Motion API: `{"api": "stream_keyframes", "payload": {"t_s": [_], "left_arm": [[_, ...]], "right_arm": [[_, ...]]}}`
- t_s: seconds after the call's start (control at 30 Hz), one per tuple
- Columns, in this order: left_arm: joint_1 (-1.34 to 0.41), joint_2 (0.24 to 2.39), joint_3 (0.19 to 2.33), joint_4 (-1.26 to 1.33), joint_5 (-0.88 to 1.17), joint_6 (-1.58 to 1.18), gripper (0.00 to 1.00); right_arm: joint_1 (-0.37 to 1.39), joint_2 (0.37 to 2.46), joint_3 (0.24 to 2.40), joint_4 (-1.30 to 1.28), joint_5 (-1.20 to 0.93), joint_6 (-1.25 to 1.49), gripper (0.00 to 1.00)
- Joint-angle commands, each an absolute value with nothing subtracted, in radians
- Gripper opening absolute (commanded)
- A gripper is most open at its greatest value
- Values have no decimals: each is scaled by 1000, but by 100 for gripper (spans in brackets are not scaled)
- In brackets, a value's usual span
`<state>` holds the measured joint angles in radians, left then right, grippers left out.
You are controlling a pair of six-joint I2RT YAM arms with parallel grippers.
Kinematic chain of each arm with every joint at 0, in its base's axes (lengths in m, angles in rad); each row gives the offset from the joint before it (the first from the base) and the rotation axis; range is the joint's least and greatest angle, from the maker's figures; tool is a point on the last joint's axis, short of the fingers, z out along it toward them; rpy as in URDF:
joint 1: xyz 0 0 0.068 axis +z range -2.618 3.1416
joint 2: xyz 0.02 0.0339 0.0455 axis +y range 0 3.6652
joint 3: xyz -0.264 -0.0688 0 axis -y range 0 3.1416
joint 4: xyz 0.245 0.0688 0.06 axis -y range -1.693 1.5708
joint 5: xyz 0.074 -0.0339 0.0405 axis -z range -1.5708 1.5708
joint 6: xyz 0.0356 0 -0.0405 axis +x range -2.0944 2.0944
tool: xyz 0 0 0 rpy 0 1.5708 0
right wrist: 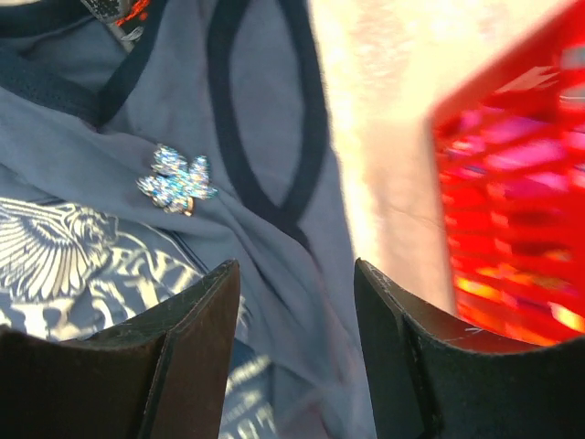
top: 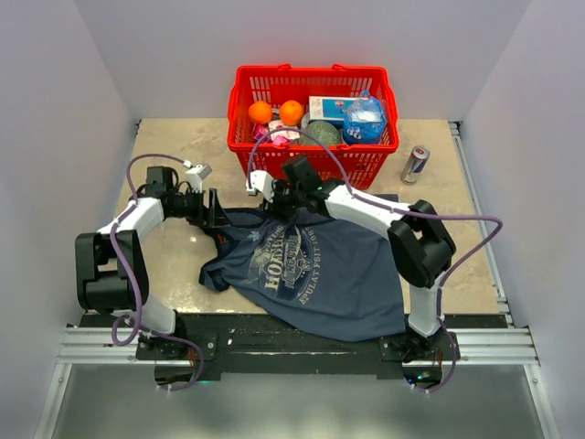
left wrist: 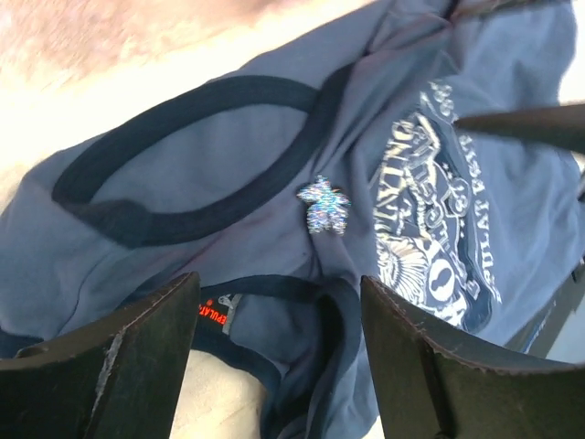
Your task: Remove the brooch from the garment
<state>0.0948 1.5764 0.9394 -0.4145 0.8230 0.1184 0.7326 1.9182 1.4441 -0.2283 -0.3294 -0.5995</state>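
Observation:
A navy T-shirt (top: pixel 311 265) with a pale print lies crumpled on the table between the arms. A small glittering silver-blue brooch (left wrist: pixel 323 203) is pinned to it near the collar; it also shows in the right wrist view (right wrist: pixel 176 180). My left gripper (top: pixel 219 210) is open, hovering over the shirt's collar (left wrist: pixel 274 302), with the brooch just beyond its fingertips (left wrist: pixel 183 302). My right gripper (top: pixel 285 197) is open and empty above the shirt's top edge; in the right wrist view the brooch lies up and to the left of the right gripper (right wrist: pixel 294 267).
A red basket (top: pixel 313 123) with oranges, a box and a bag stands at the back, close behind the right gripper, and shows in the right wrist view (right wrist: pixel 512 183). A drink can (top: pixel 415 165) stands to its right. White walls enclose the table.

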Motion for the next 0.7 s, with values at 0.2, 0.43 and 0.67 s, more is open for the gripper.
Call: {"api": "stream_keyframes", "payload": {"t_s": [0.2, 0.43, 0.67], "left_arm": [[8, 1506, 795, -279, 784, 8, 84], [-44, 1644, 860, -307, 822, -5, 71], [-41, 1718, 902, -342, 930, 38, 0]], "right_arm": [[769, 2048, 1499, -172, -304, -592, 56], [781, 2066, 1460, -134, -262, -571, 47], [781, 2017, 1395, -135, -259, -551, 34]]}}
